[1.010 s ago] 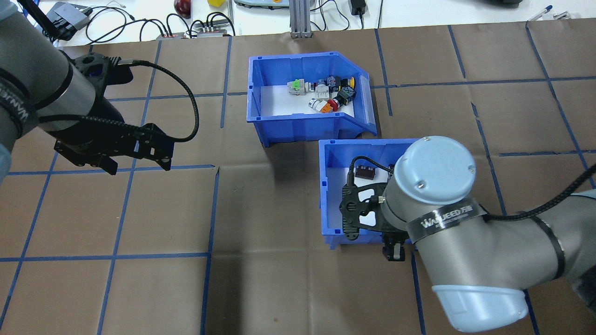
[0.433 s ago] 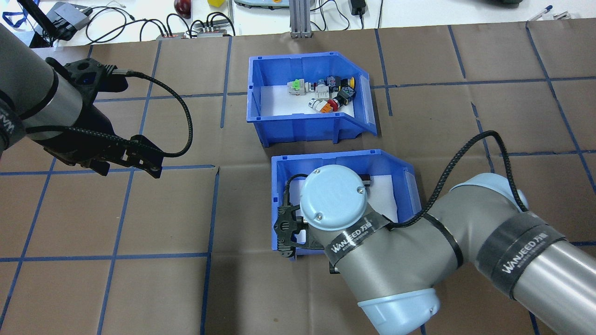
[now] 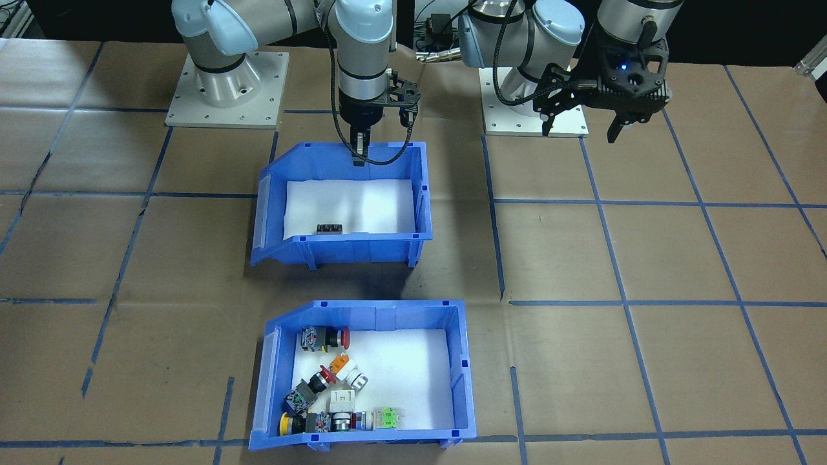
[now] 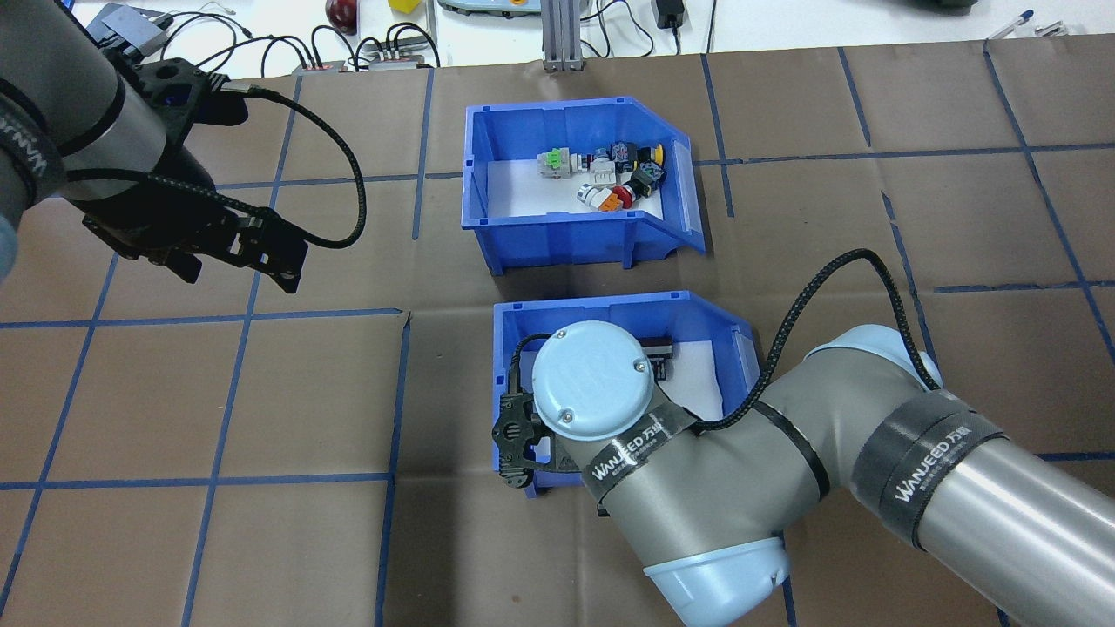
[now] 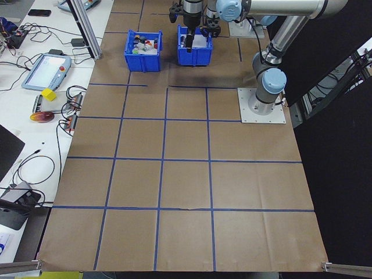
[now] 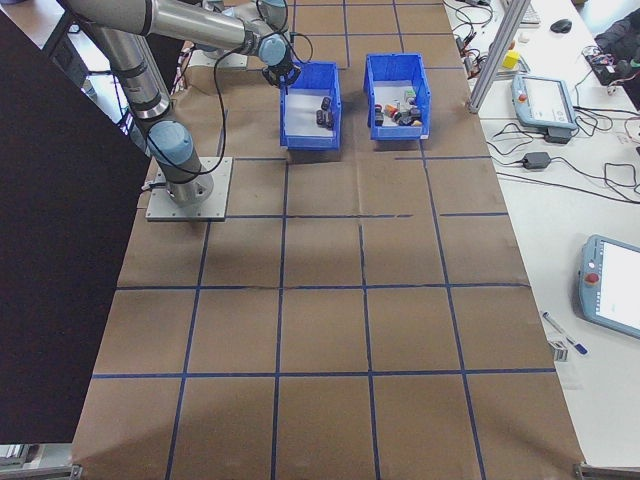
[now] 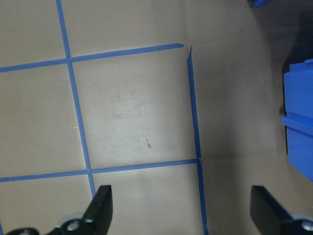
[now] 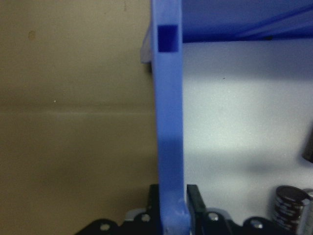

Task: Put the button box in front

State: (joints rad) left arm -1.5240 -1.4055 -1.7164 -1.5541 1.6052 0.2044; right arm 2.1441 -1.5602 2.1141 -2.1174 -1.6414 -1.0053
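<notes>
The button box (image 3: 362,378) sits low in the centre of the front-facing view, resting on the brown paper-covered surface (image 3: 646,361), with its colourful switches (image 3: 323,387) heaped against the sloped end at frame left. Above it in that view, apart from it, stands a second blue bin (image 3: 342,203) holding a few dark cylinders (image 3: 329,228) on white foam.

The right tool (image 3: 359,154) comes down from the top of the frame onto that second bin's rear wall; in the right wrist view its fingers (image 8: 193,198) sit narrow, pinching the blue wall between them.

The left tool (image 4: 231,270) hangs over bare paper at the upper left of the overhead view, well clear of both bins, its fingers (image 7: 100,208) spread wide with nothing between them.
</notes>
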